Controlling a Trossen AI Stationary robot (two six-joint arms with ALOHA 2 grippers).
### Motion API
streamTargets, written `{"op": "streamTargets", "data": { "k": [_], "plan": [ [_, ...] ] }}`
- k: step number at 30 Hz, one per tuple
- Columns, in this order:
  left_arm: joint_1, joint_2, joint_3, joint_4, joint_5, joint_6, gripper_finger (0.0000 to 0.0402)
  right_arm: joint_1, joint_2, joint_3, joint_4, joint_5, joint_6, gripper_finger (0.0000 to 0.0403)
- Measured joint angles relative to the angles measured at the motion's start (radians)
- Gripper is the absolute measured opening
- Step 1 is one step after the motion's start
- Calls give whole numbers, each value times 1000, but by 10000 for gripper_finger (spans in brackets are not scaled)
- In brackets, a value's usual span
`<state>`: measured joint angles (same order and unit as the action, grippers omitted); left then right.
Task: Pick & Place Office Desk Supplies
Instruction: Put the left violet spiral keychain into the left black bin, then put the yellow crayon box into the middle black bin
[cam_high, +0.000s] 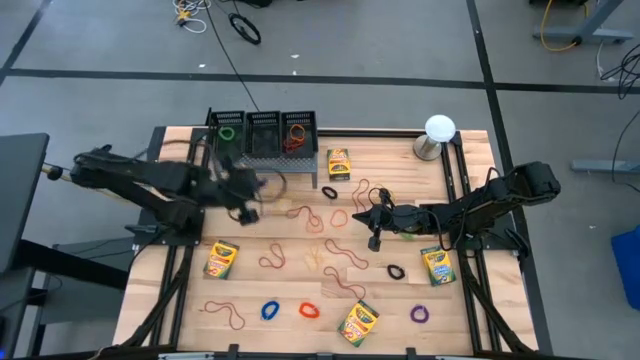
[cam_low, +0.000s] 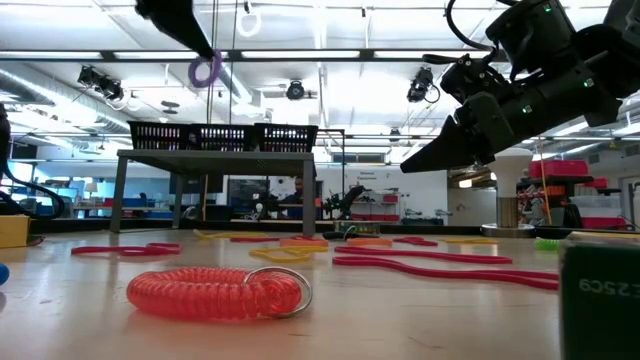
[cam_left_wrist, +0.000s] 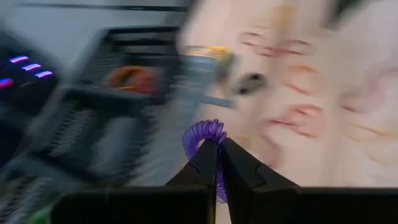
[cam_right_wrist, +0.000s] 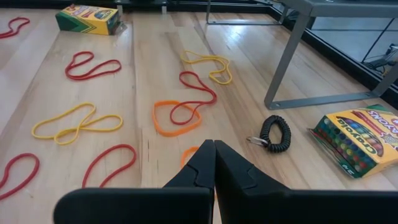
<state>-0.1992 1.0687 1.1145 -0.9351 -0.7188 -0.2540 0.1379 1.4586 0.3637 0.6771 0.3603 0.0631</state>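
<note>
Purple coil loop (cam_left_wrist: 208, 138): pinched between the closed fingers of the left gripper (cam_left_wrist: 216, 163), nearest the left wrist lens. It is carried clear of the table, hanging as a small ring below the fingertips in the low view (cam_low: 204, 70). Its long axis runs roughly up and down from the pinch point; the coil's open ring faces across the table.

Just ahead of that gripper: black mesh organizer (cam_high: 262, 134) with three compartments. A green item is seen in the compartment at one end, orange and red loops in the one at the other end; the middle one cannot be read. Delivery is judged to be under way but not finished, since the loop is not yet over a compartment in the high view.

Farther out from the left gripper: wooden table (cam_high: 470, 320), on which many supplies are left. Counted loosely: a red coil loop (cam_low: 218, 292), a black coil loop (cam_right_wrist: 275, 133), flat rubber bands in red, orange and yellow, e.g. an orange band (cam_right_wrist: 176, 117), and several crayon boxes, e.g. one (cam_high: 221, 259) near the left arm's base and another (cam_right_wrist: 357, 139).

Right gripper (cam_right_wrist: 213, 163): fingers shut on nothing, held low over the table's middle, with the black coil loop just beside it and the orange band ahead.

Progress is judged as early: few items binned, most of the stock unsorted.

White ball on a metal base (cam_high: 436, 137): at the far corner, untouched.
</note>
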Motion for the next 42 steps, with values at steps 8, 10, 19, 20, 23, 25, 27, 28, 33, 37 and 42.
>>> {"op": "streamTargets", "data": {
  "k": [8, 10, 19, 20, 23, 25, 27, 28, 33, 37, 42],
  "plan": [
    [358, -61, 56, -119, -14, 82, 12, 0, 0, 0, 1, 0, 0, 5],
    [494, -60, 56, -115, 44, 145, 12, 0, 0, 0, 1, 0, 0, 5],
    [933, -7, 55, -58, 366, 378, 15, 0, 0, 0, 3, 0, 0, 5],
    [957, 3, 55, -58, 386, 391, 19, 0, 0, 0, 3, 0, 0, 5],
    [1006, 27, 55, -58, 405, 413, 43, 0, 0, 0, 3, 0, 0, 5],
    [1028, 39, 55, -55, 405, 429, 65, 0, 0, 0, 3, 0, 0, 5],
    [1040, 42, 55, -54, 405, 448, 88, 0, 0, 0, 3, 0, 0, 5],
    [1040, 42, 55, -54, 405, 456, 98, 0, 0, 0, 3, 0, 0, 5],
    [1038, 22, 55, -43, 406, 491, 145, 0, 0, 0, -29, -1, 23, 5],
    [1032, -35, 55, -67, 406, 521, 170, 0, 0, 0, -30, -1, 30, 5],
    [956, -133, 55, -157, 500, 540, 165, 0, 0, 0, -30, -1, 29, 5]
  ]
}}
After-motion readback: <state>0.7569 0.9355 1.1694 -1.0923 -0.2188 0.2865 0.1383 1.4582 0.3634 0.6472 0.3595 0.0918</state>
